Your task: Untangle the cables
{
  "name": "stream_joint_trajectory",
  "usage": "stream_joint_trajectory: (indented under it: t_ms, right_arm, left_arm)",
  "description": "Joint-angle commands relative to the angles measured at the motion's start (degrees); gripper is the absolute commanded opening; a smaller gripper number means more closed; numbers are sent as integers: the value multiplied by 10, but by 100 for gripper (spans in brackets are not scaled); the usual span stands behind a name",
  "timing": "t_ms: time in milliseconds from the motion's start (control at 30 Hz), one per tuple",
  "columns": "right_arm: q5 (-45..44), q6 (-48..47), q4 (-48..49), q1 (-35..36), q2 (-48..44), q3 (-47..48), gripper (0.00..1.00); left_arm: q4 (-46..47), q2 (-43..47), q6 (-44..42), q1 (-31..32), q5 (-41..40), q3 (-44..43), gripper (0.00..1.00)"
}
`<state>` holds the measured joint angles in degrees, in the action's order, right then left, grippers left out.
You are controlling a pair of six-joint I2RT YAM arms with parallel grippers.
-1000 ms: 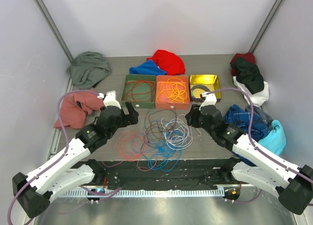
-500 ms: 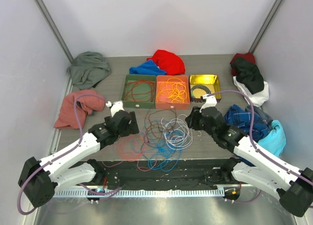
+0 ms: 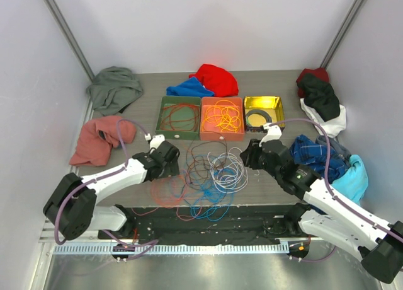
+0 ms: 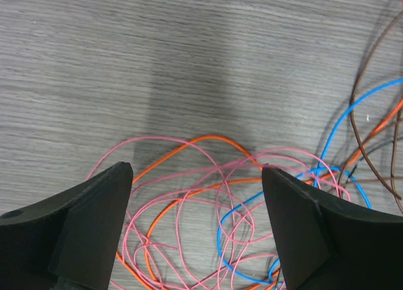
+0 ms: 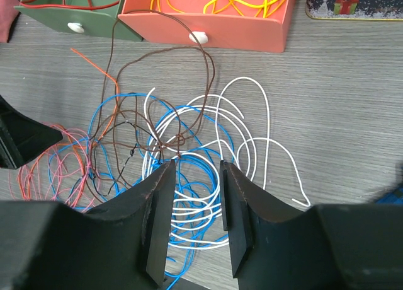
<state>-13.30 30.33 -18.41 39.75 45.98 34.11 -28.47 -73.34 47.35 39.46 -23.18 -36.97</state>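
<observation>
Several thin, flexible looping cables (image 3: 208,173) in pink, orange, blue, white and dark brown lie in one loose tangle on the grey wood-grain counter (image 4: 126,50). They sit between the two arms, just in front of the green tray (image 5: 101,26) and the orange tray (image 5: 245,34), which hold coils of their own.

At the tangle's left edge the left pincer (image 4: 195,170) stands wide open, low over the pink and orange loops, and holds nothing. The right pincer (image 5: 194,170) has its fingers only narrowly apart above the white and blue loops, and nothing looks clamped between them.

These wires should handle as light, limp and a little springy, with smooth insulation that could slip from a weak pinch. Lifting one will likely drag its neighbours along. The brown strand (image 5: 160,69) appears caught where it crosses the blue and white near the middle, so that spot is a poor place to pull. Better holds are probably the outlying parts: an outer pink loop (image 4: 157,142) on the left, or the free white end (image 5: 296,198) on the right.
</observation>
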Motion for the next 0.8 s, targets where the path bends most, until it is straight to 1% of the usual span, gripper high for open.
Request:
stream_joint_trajectory:
  t_ms: [0, 67, 100, 167, 200, 233, 267, 300, 333, 433, 533, 567, 633, 700, 767]
  right_arm:
    - [-14, -3, 8, 2, -9, -3, 42]
    - [-15, -4, 9, 3, -8, -4, 42]
    - [-15, -4, 9, 2, -8, -4, 42]
    - [-16, -5, 9, 3, -8, -4, 41]
    - [-16, -5, 9, 3, -7, -4, 41]
    - [-17, -5, 10, 3, -7, -4, 41]
    - [-19, -6, 9, 2, -8, -5, 41]
    - [-20, -6, 10, 3, -8, -4, 41]
    - [-20, -7, 10, 3, -9, -4, 41]
    - [-21, -6, 11, 2, -8, -2, 41]
    - [-27, -9, 9, 2, -12, 4, 40]
    - [-30, -10, 9, 2, -13, 5, 40]
    - [-44, -14, 8, 2, -20, 12, 39]
    - [-59, -18, 7, 2, -33, 20, 38]
    - [-66, -24, 8, 2, -40, 30, 37]
  left_arm:
    - [42, -21, 0, -18, 6, -21, 81]
    - [44, -25, 7, -32, 3, -22, 72]
    - [40, -24, 11, -36, 2, -26, 58]
    - [41, -20, 12, -43, -2, -26, 44]
    - [39, -18, 12, -46, -5, -27, 31]
    - [35, -12, 12, -47, -8, -32, 23]
    - [25, -8, 12, -47, -12, -35, 9]
    - [18, -1, 12, -47, -22, -37, 2]
    - [12, 16, 11, -47, -26, -42, 0]
    - [-7, 54, 5, -47, -32, -58, 0]
    - [-33, 119, -2, -47, -19, -89, 0]
    - [-37, 155, -3, -47, -17, -113, 0]
    - [-35, 193, -12, -47, -22, -139, 0]
    - [-33, 229, -27, -47, -29, -186, 0]
    - [-32, 237, -43, -47, -39, -222, 0]
